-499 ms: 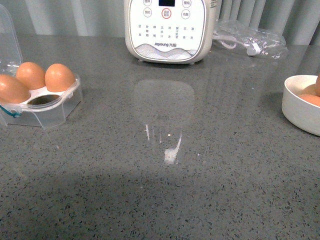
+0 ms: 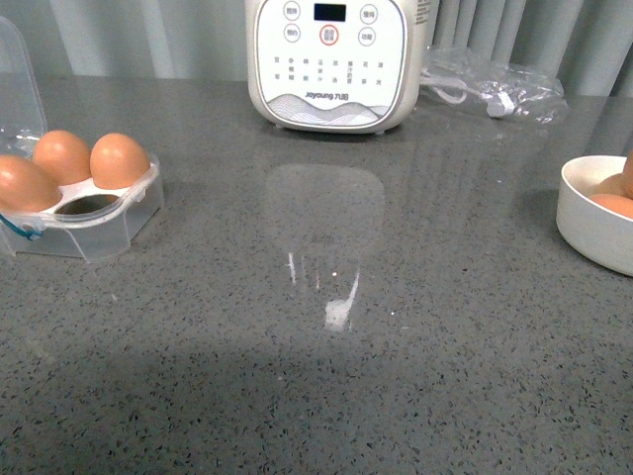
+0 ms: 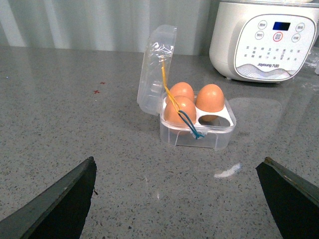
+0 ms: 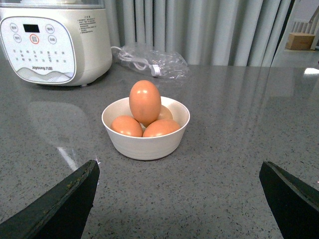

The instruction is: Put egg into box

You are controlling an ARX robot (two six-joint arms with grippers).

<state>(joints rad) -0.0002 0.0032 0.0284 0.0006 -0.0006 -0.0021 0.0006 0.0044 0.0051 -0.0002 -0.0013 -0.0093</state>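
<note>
Three eggs already fill the box (image 3: 197, 132), which stands near the left edge of the bench (image 2: 326, 376) with its clear lid tipped back. One cup (image 3: 215, 119), the one toward the near edge, is bare.

The egg (image 4: 145, 102) we judge to be next stands upright on top of the others in the white bowl (image 4: 144, 144), at the right edge of the bench.

That perch is the first hazard. A glancing touch could topple it, roll it over the rim, or knock it against the eggs beneath. Its smooth, curved shell may also slide out of a light grip, and a hard one could crack it.

The trip from the right edge to the left edge is long, so any slip on the way means a drop onto hard stone. At the box, the neighbouring eggs crowd the bare cup, the blue-yellow band (image 3: 192, 127) drapes beside it, and the light plastic case might shift if bumped.

The right tool (image 4: 179, 164) has its jaws wide apart and grips nothing. The egg lies ahead of it, in line with the gap but well apart from both fingers.

The left tool (image 3: 178, 162) is likewise spread and bare. It faces the box from well back.

Neither arm shows in the front view.
</note>
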